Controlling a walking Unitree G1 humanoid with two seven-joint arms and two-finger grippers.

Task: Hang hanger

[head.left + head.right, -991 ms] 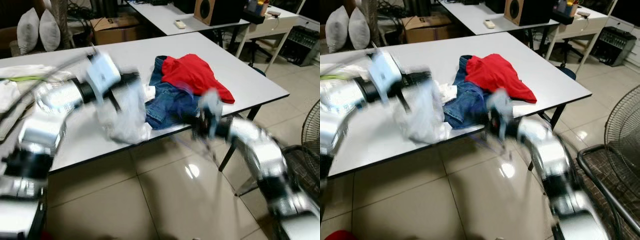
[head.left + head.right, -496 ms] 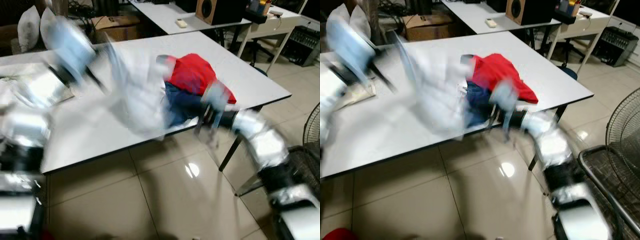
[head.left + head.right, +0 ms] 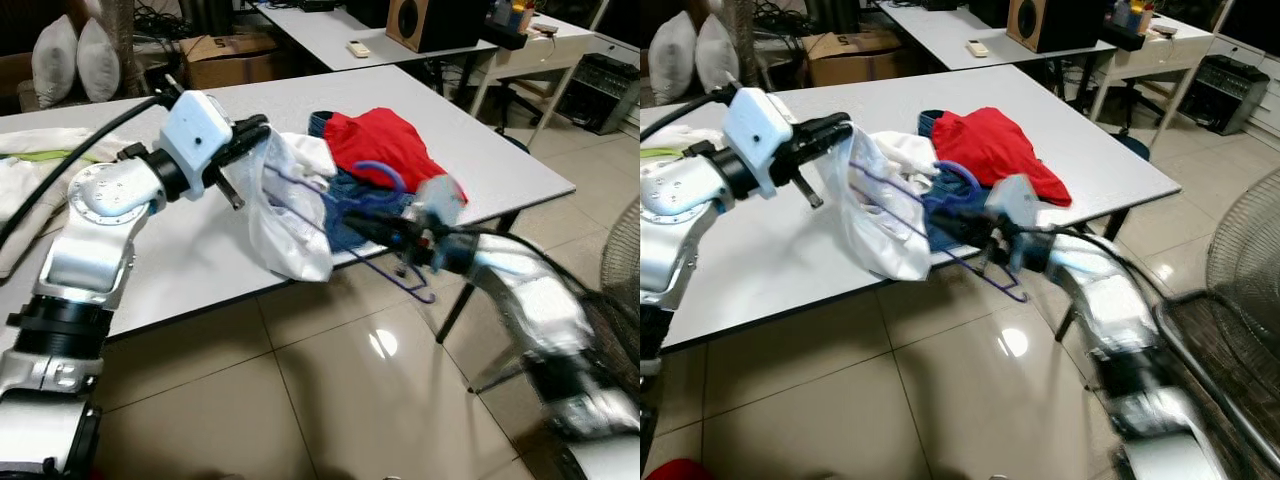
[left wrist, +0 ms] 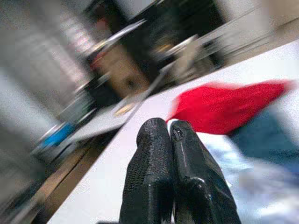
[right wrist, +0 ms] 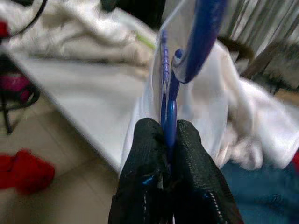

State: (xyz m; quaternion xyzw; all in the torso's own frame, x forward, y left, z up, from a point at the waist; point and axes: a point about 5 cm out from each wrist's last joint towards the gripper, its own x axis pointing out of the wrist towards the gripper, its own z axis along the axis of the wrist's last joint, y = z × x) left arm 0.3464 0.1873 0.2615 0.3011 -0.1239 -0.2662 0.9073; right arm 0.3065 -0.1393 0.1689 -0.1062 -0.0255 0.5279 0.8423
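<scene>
Above the white table's [image 3: 200, 255] front edge, my left gripper [image 3: 255, 135] is shut on the top of a white garment [image 3: 290, 215] and holds it hanging. In the left wrist view its fingertips [image 4: 170, 135] are pressed together, with pale cloth beside them. My right gripper [image 3: 365, 222] reaches in from the right and is shut on a blue hanger [image 3: 385, 178]. One hanger arm pushes into the garment and shows through the fabric. In the right wrist view the fingers [image 5: 145, 140] clamp the blue hanger [image 5: 170, 107] in front of the white garment [image 5: 210, 107].
A red garment [image 3: 385, 140] and blue jeans [image 3: 352, 200] lie on the table behind the hanger. More pale clothes [image 3: 40, 150] lie at the far left. A standing fan [image 3: 622, 265] is at the right. Behind stand a second table with a speaker [image 3: 430, 20] and a cardboard box [image 3: 225, 55].
My left gripper swung the white garment up and left, then back to the middle. My right gripper moved slightly with the hanger, whose arm now sits inside the garment.
</scene>
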